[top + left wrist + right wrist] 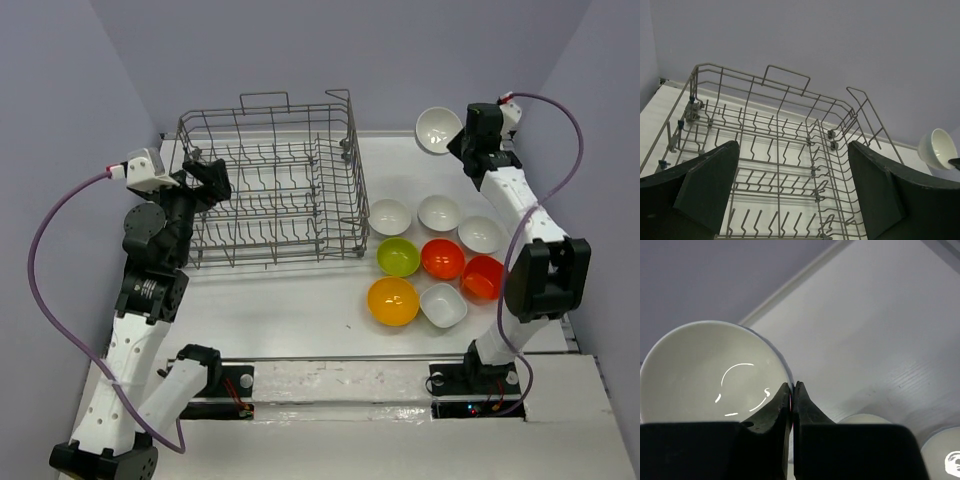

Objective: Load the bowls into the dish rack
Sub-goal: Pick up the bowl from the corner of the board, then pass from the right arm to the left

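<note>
The right gripper (792, 386) is closed on the rim of a white bowl (705, 375), which is held clear of the counter (300, 300) at the upper right of the top view. The left gripper (791, 150) is fully open and empty at the left side of the dish rack (270, 190). Eight bowls (442, 258) are grouped on the counter right of the rack.

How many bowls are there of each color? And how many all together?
White bowls: 5
Red-orange bowls: 2
Lime green bowl: 1
Orange-yellow bowl: 1
Total: 9
</note>
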Motion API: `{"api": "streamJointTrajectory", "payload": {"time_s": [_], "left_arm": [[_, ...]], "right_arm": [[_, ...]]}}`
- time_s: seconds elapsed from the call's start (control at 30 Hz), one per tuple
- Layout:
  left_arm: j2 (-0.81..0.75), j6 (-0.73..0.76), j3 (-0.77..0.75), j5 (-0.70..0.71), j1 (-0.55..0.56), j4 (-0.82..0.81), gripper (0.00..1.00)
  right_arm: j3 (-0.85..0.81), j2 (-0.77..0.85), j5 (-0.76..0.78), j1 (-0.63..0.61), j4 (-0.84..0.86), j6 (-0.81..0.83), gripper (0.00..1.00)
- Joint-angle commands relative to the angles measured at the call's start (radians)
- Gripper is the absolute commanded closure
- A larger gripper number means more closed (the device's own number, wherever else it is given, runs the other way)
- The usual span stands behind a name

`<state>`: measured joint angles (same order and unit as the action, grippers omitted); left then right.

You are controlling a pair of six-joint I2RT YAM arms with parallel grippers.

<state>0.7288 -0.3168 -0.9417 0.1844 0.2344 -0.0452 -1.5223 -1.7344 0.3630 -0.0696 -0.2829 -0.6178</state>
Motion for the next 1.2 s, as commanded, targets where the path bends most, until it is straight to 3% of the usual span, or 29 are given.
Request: {"api": "streamJointTrajectory", "payload": {"time_s": [0.0, 0.2, 0.23, 0.43, 0.57, 0.9, 1.17], "left_arm": [[0.026, -0.001, -0.130, -0.052, -0.003, 0.004, 0.01], [0.141, 0.001, -0.390, -0.097, 0.000, 0.169, 0.01], [0.170, 0.001, -0.417, -0.094, 0.000, 0.209, 0.01], [0.309, -0.005, -0.607, -0.117, 0.020, 0.405, 0.01], [0.386, -0.005, -0.674, -0.152, 0.037, 0.487, 0.03], [0.434, -0.021, -0.623, -0.333, 0.046, 0.507, 0.13], [0.413, -0.015, -0.530, -0.335, 0.051, 0.493, 0.26]], "right_arm": [[-0.022, 0.169, 0.020, -0.093, 0.085, 0.019, 0.99], [-0.062, 0.268, 0.103, -0.300, 0.067, 0.105, 0.99], [-0.076, 0.274, 0.141, -0.385, 0.067, 0.122, 0.99], [-0.182, 0.201, 0.309, -0.686, 0.070, 0.262, 0.99], [-0.269, 0.128, 0.326, -0.780, 0.068, 0.320, 0.99], [-0.386, 0.015, 0.344, -0.904, 0.076, 0.403, 0.99], [-0.389, -0.014, 0.337, -0.904, 0.106, 0.409, 0.99]]}}
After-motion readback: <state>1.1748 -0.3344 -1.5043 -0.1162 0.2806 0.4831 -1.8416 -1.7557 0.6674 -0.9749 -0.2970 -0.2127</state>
